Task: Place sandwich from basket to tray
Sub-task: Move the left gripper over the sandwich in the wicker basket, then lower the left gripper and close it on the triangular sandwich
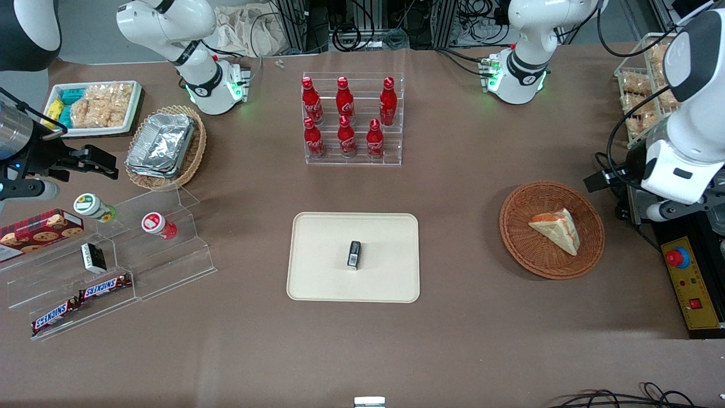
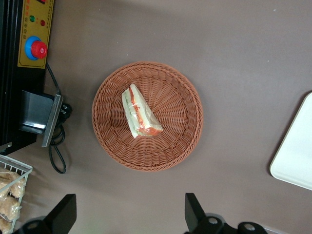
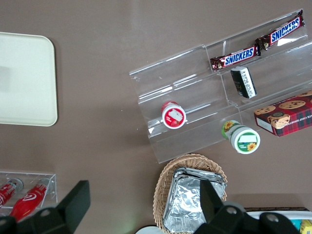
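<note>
The sandwich (image 1: pixel 558 229) (image 2: pixel 139 113), a white bread wedge with orange-red and green filling along its edge, lies in the round reddish-brown basket (image 1: pixel 527 255) (image 2: pixel 175 107). My left gripper (image 2: pixel 130 214) hangs open and empty above bare table beside the basket, toward the working arm's end. It touches nothing. The cream tray (image 1: pixel 317 272) (image 2: pixel 297 156) lies flat mid-table, toward the parked arm's end from the basket. A small black object (image 1: pixel 354 254) rests on the tray.
A control box with a red button (image 1: pixel 688 283) (image 2: pixel 36 48) sits at the table edge by the basket. An acrylic rack of red bottles (image 1: pixel 352 122) stands farther from the front camera than the tray. An acrylic snack stand (image 1: pixel 107 266) and an oval foil-container basket (image 1: pixel 164 147) lie toward the parked arm's end.
</note>
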`<state>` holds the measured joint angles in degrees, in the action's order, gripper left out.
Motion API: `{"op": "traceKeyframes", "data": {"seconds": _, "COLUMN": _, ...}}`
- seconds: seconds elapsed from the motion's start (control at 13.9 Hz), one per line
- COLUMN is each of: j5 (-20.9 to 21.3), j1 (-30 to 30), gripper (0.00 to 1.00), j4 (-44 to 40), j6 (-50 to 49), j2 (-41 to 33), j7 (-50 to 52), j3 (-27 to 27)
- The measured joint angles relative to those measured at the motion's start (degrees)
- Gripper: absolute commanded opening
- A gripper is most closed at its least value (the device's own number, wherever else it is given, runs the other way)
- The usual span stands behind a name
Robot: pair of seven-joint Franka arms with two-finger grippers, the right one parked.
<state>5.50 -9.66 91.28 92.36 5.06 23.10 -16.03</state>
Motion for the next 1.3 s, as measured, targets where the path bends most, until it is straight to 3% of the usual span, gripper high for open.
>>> {"op": "traceKeyframes", "data": {"seconds": 0.65, "j5": 0.11, "j1": -0.23, "gripper": 1.0, "j4": 0.91, "j6": 2.09, "j2": 5.68, "j7": 4.33, "j3": 1.36}}
{"op": "traceKeyframes", "data": {"seconds": 1.01, "j5": 0.19, "j1": -0.5, "gripper": 0.99, "j4": 14.03, "j6": 16.57, "j2": 6.68, "j7": 21.5, "j3": 1.63}}
{"op": "traceKeyframes", "data": {"seconds": 1.3, "j5": 0.24, "j1": -1.92, "gripper": 0.99, "j4": 24.47, "j6": 28.01, "j2": 6.19, "j7": 23.65, "j3": 1.92}}
